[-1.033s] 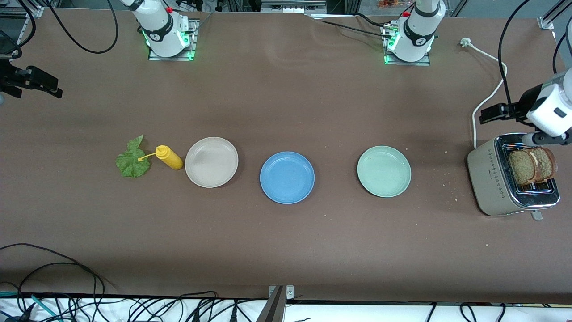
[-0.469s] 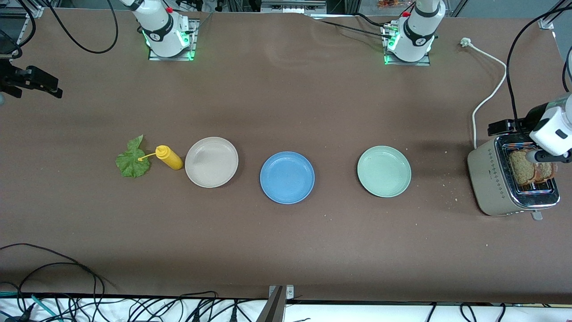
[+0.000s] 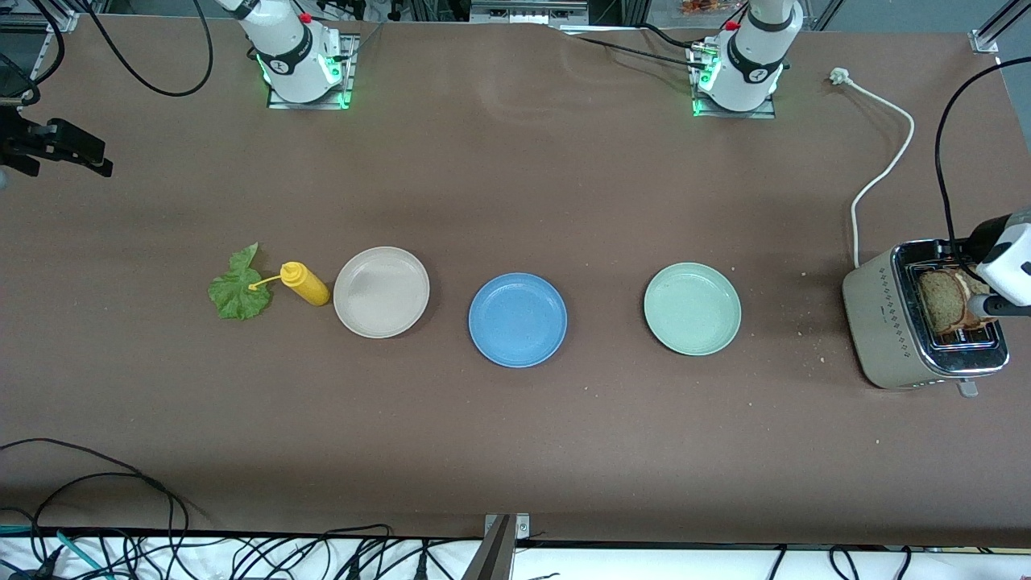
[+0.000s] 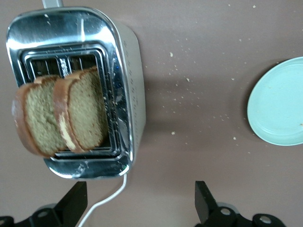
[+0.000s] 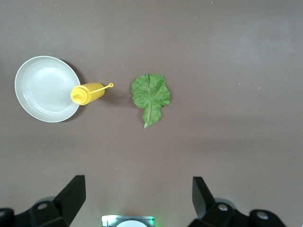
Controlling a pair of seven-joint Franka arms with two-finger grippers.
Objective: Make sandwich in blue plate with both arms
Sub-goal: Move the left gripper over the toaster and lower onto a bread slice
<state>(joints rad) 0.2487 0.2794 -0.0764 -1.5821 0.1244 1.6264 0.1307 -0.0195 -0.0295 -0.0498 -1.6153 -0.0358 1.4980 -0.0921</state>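
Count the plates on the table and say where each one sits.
3. The blue plate is in the middle, the beige plate toward the right arm's end beside the yellow bottle, the pale green plate toward the toaster.

Light is coming evenly from overhead, leaving soft short shadows under the blue plate (image 3: 518, 320) and the toaster (image 3: 923, 316). Glare is streaking across the toaster's chrome top in the left wrist view, and green LEDs are glowing at both arm bases. All three views are staying sharp, with mild softness at wrist-view edges.
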